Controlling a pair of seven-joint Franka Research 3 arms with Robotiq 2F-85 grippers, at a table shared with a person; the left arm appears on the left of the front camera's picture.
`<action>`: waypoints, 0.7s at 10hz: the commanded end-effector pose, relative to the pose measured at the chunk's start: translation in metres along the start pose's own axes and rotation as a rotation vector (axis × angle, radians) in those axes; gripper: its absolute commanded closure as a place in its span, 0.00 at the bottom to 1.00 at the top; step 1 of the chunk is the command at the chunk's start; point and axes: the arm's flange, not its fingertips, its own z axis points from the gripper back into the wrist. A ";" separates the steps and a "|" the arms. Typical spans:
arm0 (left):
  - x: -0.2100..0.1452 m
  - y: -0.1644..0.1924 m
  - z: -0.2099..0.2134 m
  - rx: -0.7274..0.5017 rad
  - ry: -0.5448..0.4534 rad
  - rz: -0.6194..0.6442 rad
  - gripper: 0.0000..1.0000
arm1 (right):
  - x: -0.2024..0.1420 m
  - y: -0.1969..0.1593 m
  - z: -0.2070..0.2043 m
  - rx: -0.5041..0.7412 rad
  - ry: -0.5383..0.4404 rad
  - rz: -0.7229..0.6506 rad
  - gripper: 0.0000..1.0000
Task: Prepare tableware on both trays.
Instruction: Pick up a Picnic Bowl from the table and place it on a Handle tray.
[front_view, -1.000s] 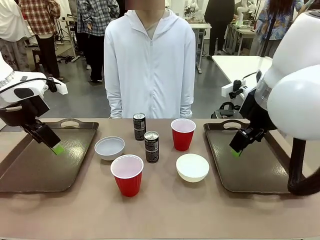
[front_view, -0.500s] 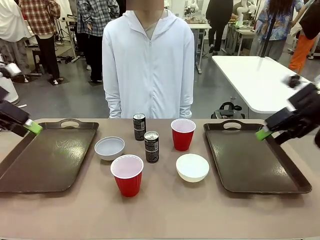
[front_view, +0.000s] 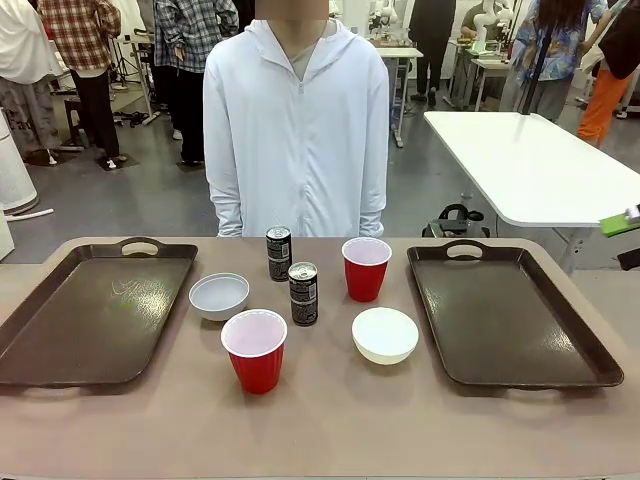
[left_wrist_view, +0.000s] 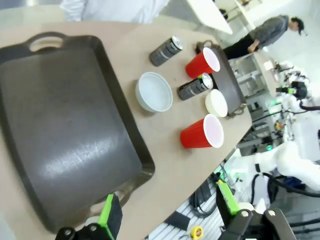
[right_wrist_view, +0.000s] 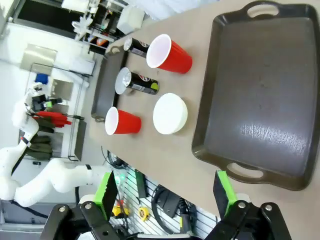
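Note:
Two dark brown trays, the left one (front_view: 95, 315) and the right one (front_view: 510, 320), lie bare on the table. Between them stand two red cups (front_view: 255, 350) (front_view: 366, 268), two black cans (front_view: 279, 253) (front_view: 303, 293) and two white bowls (front_view: 219, 296) (front_view: 385, 334). My left gripper (left_wrist_view: 169, 207) is open, high above the near edge of its tray (left_wrist_view: 65, 135). My right gripper (right_wrist_view: 165, 192) is open too, high over the table edge beside its tray (right_wrist_view: 260, 95). One of its green pads (front_view: 620, 223) pokes in at the right edge of the front view.
A person in a white hooded jacket (front_view: 295, 120) stands at the far side of the table, arms down. A white table (front_view: 520, 160) stands behind at the right. Other people stand in the background.
Both arms have drawn back from over the trays, the left one out past the left edge and the right one almost out past the right edge. The tableware has not moved.

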 end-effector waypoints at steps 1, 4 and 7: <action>0.006 0.021 0.009 -0.066 0.002 0.008 0.00 | -0.002 -0.013 0.001 0.051 0.004 -0.012 0.00; 0.001 0.048 0.024 -0.095 0.001 0.043 0.00 | -0.007 -0.022 -0.001 0.039 0.036 -0.022 0.00; 0.003 0.019 0.007 -0.055 0.066 -0.022 0.00 | -0.005 -0.015 -0.007 -0.006 0.074 0.009 0.00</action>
